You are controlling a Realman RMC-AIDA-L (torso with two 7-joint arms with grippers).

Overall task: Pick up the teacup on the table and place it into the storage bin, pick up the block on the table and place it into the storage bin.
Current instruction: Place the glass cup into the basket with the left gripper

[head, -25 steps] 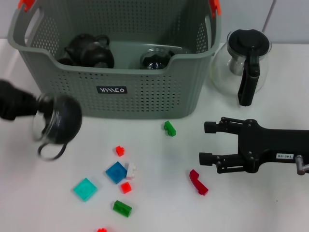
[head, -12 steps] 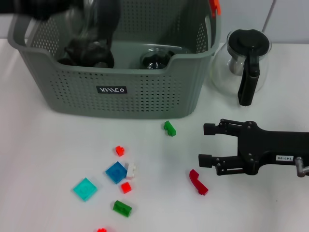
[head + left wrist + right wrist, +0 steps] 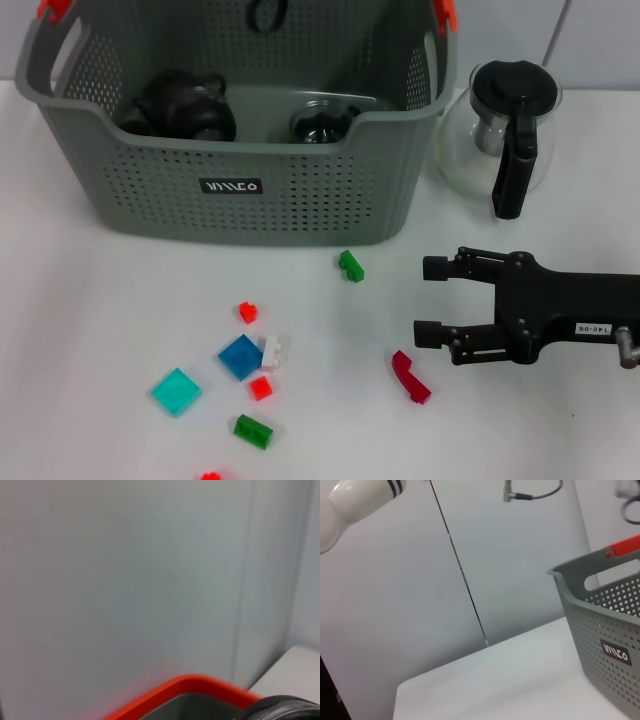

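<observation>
The grey-green storage bin (image 3: pixel 300 200) stands at the back of the table. Over its rear wall, at the very top of the head view, only the ring handle of a dark teacup (image 3: pixel 266 13) shows; the rest of it and my left gripper are out of frame. The left wrist view shows an orange-red clip (image 3: pixel 185 684) of the bin and a dark rounded rim (image 3: pixel 285 707). Two dark teacups (image 3: pixel 180 105) (image 3: pixel 322 122) lie inside the bin. My right gripper (image 3: pixel 428 298) hovers open at the right, well above the table, behind and to the right of a dark red block (image 3: pixel 410 377).
A glass pot with a black handle (image 3: pixel 505 135) stands right of the bin. Several loose blocks lie in front of it: green (image 3: pixel 351 266), small red (image 3: pixel 248 312), blue (image 3: pixel 240 357), white (image 3: pixel 271 351), teal (image 3: pixel 176 391), green (image 3: pixel 253 431). The bin's corner (image 3: pixel 610 630) shows in the right wrist view.
The left arm carried the dark teacup from the table's left side up over the bin and on toward its back, leaving only the handle in frame. The right gripper stayed put.
</observation>
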